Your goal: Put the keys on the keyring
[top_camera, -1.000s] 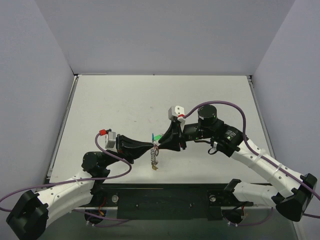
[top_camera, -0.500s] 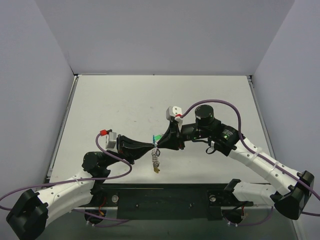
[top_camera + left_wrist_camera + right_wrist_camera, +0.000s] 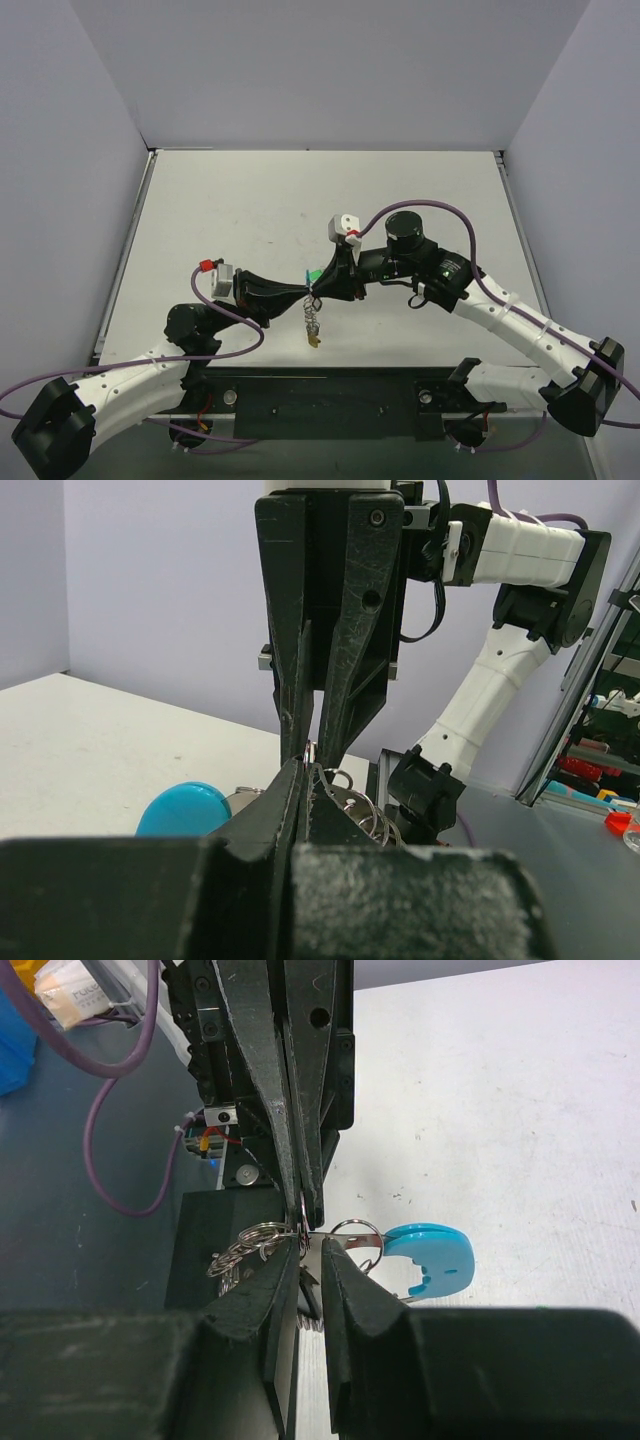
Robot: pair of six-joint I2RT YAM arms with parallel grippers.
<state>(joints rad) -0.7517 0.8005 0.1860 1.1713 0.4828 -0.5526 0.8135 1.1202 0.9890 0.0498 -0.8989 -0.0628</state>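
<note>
Left gripper (image 3: pixel 302 772): clenched, tips pinched on the wire of the keyring (image 3: pixel 248 1244), lower centre of its own view

Right gripper (image 3: pixel 312 1252): jaws drawn almost together with a thin silvery sliver between them. It reads as the blade of a key (image 3: pixel 313 1265), not certain

Both sets of tips meet nose to nose, touching or all but. A teal tag (image 3: pixel 432 1262) hangs on a small ring just behind the pinch

Overhead, the meeting point sits lower centre. The keyring's loose coils dangle below it toward the arm bases, over the table (image 3: pixel 420 190); contact with it unclear

Risks, as judged:
- The pinch on such thin metal is narrow, so any twist could let the key slip and swing or drop
- The fingertips are crowded, and a nudge could knock the wire out of the left grip
- The split in the coil is hidden behind the fingers, so the key's loop may ride over the wire instead of entering
- The dangling weight could rotate the ring mid-threading
</note>
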